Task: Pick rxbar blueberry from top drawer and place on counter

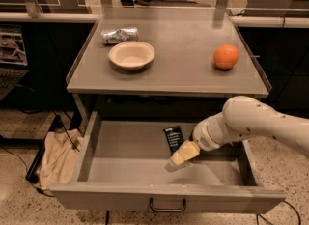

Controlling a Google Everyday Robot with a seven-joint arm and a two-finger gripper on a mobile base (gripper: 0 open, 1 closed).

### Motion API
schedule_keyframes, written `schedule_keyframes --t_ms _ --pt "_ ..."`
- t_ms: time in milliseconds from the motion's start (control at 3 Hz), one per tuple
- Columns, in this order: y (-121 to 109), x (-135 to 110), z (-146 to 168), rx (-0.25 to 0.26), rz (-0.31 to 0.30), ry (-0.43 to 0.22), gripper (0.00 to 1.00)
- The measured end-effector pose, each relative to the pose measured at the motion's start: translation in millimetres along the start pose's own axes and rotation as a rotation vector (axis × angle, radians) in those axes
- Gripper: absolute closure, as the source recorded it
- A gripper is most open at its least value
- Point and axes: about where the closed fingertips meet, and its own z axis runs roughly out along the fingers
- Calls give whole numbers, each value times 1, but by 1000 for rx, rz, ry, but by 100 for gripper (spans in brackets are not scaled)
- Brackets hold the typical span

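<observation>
The rxbar blueberry point(173, 137), a small dark navy bar with white lettering, lies flat on the grey floor of the open top drawer point(120, 163), right of its middle. My gripper point(179, 157) reaches in from the right on a white arm and hangs just in front of and beside the bar's near end, with its pale fingertips low over the drawer floor. The bar is not held. The counter point(178, 50) above is a flat grey top with raised side rims.
On the counter stand a beige bowl point(131, 55), a crumpled silver foil packet point(119, 35) behind it and an orange point(226, 56) at the right. A beige cloth bag point(55, 159) lies on the floor left of the drawer. The drawer's pull handle point(167, 206) is at front.
</observation>
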Motion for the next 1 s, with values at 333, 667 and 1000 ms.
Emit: schedule_keyframes --t_ms 333,667,1000 --pt "3 -1 2 -5 -7 -6 0" --pt "9 -1 16 -2 -16 -12 0" --pt "12 -4 29 19 -19 -23 0"
